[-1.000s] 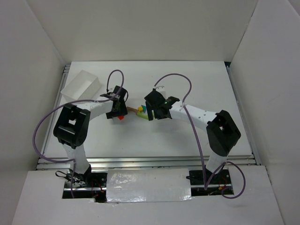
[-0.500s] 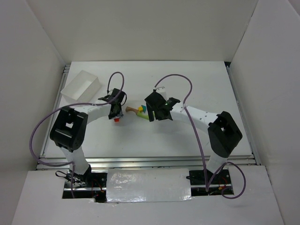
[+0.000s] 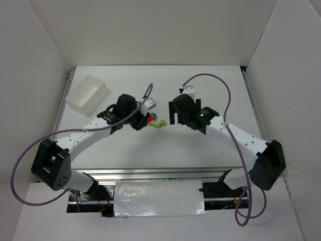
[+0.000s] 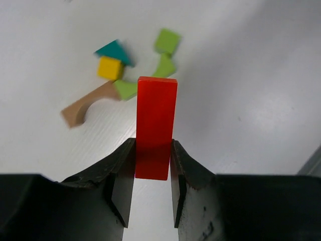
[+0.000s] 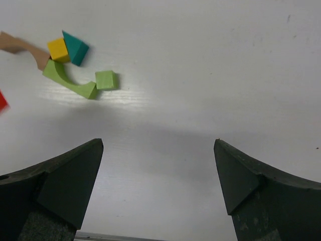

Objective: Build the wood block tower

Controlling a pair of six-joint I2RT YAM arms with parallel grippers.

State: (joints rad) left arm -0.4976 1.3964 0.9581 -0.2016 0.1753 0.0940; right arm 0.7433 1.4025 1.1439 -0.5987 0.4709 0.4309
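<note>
White table (image 3: 200,145): left claw (image 4: 152,146) pinches red block (image 4: 156,115), partly hidden overhead; right claw (image 5: 158,144) wide.

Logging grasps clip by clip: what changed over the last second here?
The left gripper closed on the red block and carried it to the right, up to the loose blocks. The right gripper, open throughout, drew back to the right, away from them. The white box stayed put, and the loose blocks lie about where they were, unstacked.
</note>
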